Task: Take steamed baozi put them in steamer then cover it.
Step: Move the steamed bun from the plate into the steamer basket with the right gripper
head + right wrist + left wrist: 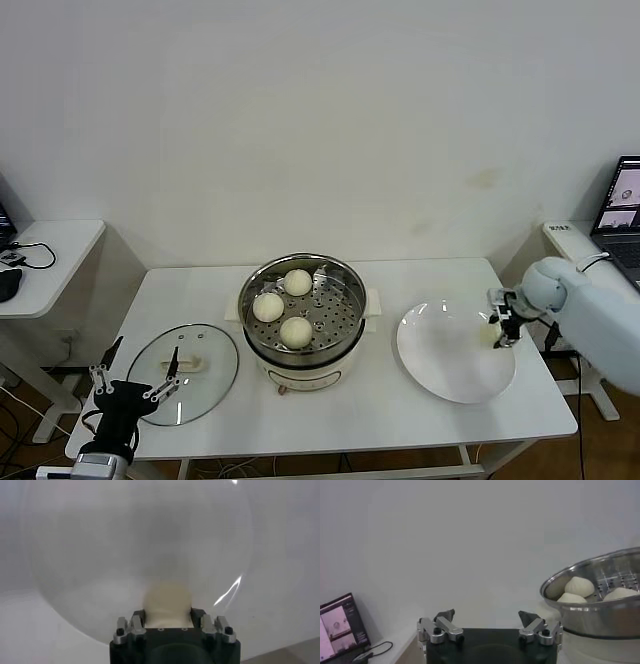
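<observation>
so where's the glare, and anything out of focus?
Right wrist view: bright streak on the plate rim; the bun in the right pincer is soft. Head view: reflections on the lid and steamer rim. Left wrist view: left pincer is sharp.

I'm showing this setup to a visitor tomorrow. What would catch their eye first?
Likely the shiny steamer at the table's centre, uncovered, with three baozi on its perforated tray. To its right, the right hand grips a fourth bun over the white plate. The glass cover lies flat to the left, by the open left hand.
</observation>
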Motion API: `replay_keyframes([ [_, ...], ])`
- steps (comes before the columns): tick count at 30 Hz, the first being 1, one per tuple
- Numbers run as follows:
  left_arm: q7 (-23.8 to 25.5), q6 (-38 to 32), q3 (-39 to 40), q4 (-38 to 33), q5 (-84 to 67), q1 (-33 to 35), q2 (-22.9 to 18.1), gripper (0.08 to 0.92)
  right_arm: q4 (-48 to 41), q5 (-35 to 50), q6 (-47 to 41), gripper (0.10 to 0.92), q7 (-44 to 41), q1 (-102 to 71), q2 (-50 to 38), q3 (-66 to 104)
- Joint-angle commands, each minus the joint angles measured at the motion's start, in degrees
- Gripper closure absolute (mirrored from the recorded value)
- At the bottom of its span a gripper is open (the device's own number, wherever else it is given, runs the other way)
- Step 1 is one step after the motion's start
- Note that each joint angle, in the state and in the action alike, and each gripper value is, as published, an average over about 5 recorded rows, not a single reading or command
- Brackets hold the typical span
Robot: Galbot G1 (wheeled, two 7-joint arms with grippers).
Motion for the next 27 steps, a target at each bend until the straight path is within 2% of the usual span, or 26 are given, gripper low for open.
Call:
replay_keyframes([
  [1, 0.01, -0.02, 0.1, 0.0, 0.0, -0.07, 0.24, 0.177, 7.42, 8.95, -2.26, 0.448, 0.02, 14.53, -4.31, -10.3],
  [7, 0.06, 0.15, 0.53, -0.16, 0.07, -0.59, 0.67, 0.177, 11.64, 17.51, -4.48, 0.444, 0.73, 27.32, -2.59, -19.08],
  [14, 0.07, 0.12, 0.32, 0.23, -0.27, -0.8, 1.49, 0.177, 16.81, 29.08, -10.22, 0.44, 3.59, 40.51, 4.97, -28.9],
  [27, 0.04, 0.01, 0.21, 1.1, -0.45, -1.47, 1.35, 0.177, 16.71, 43.16, -19.6, 0.436, 11.25, 42.15, 23.26, -34.48],
])
